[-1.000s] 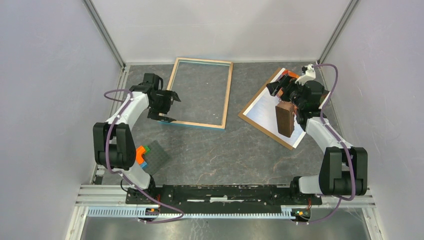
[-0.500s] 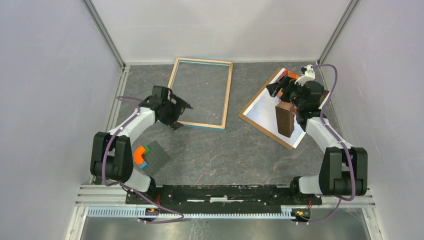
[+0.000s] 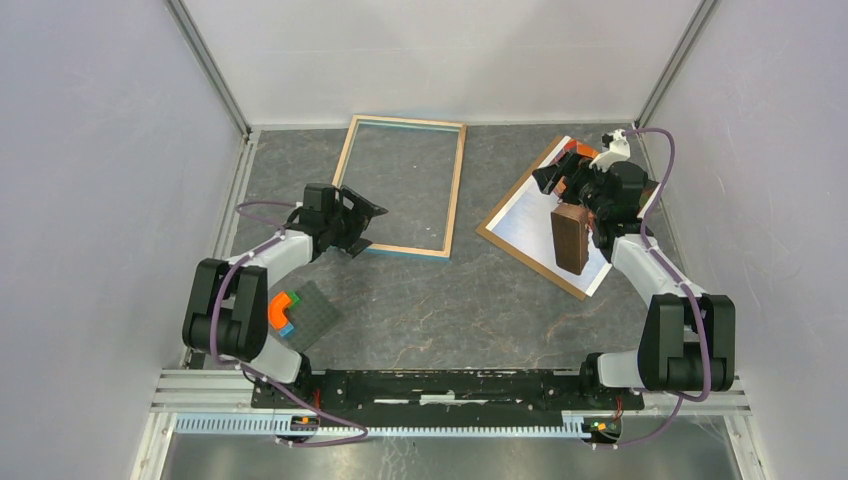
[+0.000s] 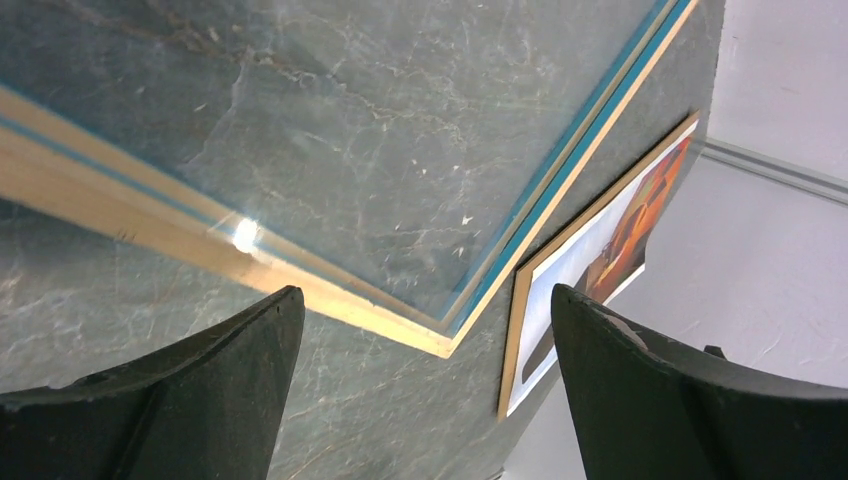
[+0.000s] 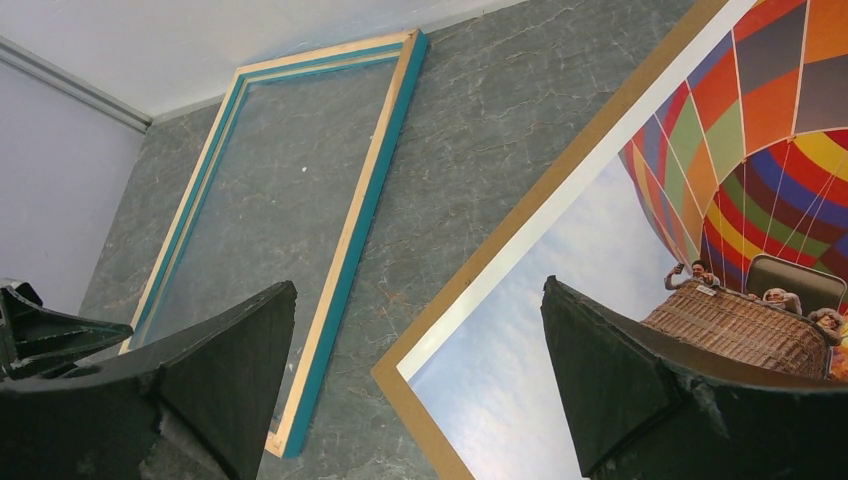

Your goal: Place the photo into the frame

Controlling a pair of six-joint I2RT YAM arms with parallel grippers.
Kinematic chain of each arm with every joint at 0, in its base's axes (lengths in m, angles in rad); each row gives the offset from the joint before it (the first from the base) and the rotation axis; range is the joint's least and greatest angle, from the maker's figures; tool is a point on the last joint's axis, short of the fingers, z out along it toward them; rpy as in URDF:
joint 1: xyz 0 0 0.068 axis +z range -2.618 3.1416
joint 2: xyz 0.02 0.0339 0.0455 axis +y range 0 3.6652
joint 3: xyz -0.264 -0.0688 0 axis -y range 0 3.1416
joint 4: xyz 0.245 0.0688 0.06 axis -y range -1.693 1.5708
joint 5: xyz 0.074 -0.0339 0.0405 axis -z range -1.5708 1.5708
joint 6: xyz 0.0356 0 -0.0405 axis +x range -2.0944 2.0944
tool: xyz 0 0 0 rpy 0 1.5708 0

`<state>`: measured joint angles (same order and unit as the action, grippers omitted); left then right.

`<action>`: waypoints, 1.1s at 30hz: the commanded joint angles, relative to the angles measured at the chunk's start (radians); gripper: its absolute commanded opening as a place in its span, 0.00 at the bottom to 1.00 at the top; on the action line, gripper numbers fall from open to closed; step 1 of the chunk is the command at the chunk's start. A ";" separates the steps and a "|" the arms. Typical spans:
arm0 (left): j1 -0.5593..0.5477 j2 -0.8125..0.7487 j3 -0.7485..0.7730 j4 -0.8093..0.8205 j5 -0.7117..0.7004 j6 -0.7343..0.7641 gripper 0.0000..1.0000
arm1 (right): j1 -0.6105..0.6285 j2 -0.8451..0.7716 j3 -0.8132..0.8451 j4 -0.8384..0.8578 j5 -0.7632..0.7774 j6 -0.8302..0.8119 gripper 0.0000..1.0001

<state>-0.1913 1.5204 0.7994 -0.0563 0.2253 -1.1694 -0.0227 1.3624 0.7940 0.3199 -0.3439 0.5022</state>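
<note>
Our left gripper (image 3: 366, 230) has dropped to the near corner of the frame (image 3: 456, 180), jaws apart. Our right gripper (image 5: 418, 290), likewise spread, overhangs the photo (image 5: 560, 330).

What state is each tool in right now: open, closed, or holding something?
Left tool: open, holding nothing, by the frame's near edge.
Right tool: open, holding nothing, over the photo.

High rear overhead view; low, close, opposed wrist views, frame (image 5: 350, 240) and photo (image 5: 720, 150) in both.

Grey marbled tabletop (image 3: 440, 300); plain pale walls (image 3: 440, 50) on three sides; aluminium rail (image 3: 195, 385) along near edge.
</note>
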 commanded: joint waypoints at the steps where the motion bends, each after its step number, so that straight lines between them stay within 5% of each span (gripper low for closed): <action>1: 0.003 0.043 0.027 0.103 0.028 -0.021 0.97 | -0.005 0.001 0.014 0.034 -0.010 -0.010 0.98; 17: 0.001 0.102 0.009 0.134 0.037 -0.047 0.98 | -0.005 0.009 0.013 0.040 -0.016 -0.006 0.98; 33: 0.001 -0.011 -0.024 0.071 0.016 0.005 0.99 | -0.005 0.007 0.009 0.048 -0.022 0.001 0.98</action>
<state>-0.1913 1.5509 0.7933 0.0254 0.2455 -1.1847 -0.0227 1.3720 0.7940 0.3210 -0.3580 0.5034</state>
